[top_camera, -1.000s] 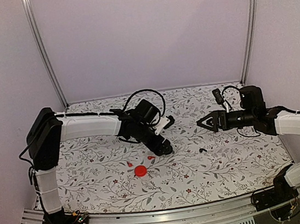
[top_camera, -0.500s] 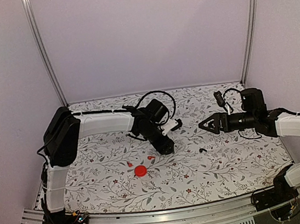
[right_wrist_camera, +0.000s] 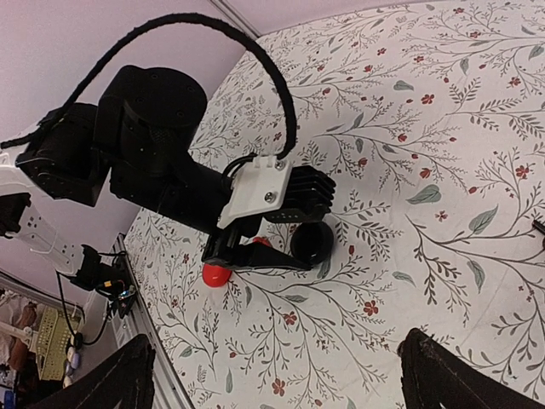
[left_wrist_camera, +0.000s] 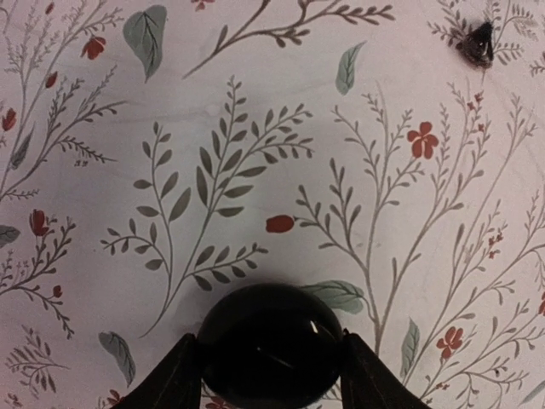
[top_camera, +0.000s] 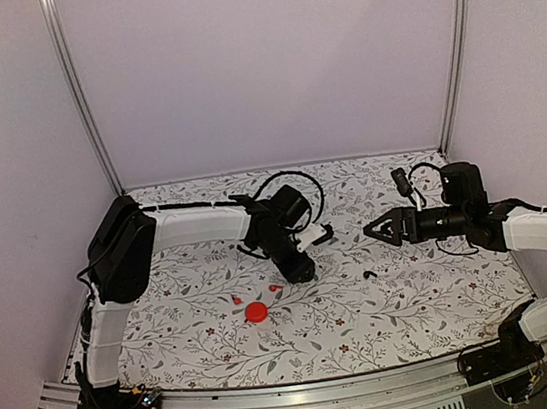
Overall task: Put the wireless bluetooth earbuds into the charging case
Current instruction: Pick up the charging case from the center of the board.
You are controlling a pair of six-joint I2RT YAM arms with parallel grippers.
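Bright, even light, soft shadows, sharp

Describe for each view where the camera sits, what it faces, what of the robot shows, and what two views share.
Top external: above, behind the bases, facing the table; both arms show.
Left wrist: looks down at the table; left claw grips a black round case.
Right wrist: looks across at the left arm; open right claw at bottom corners.
Shared: both wrist views show that case.

Floral table (top_camera: 417,299) — red case (top_camera: 256,312), black earbud (top_camera: 369,275)
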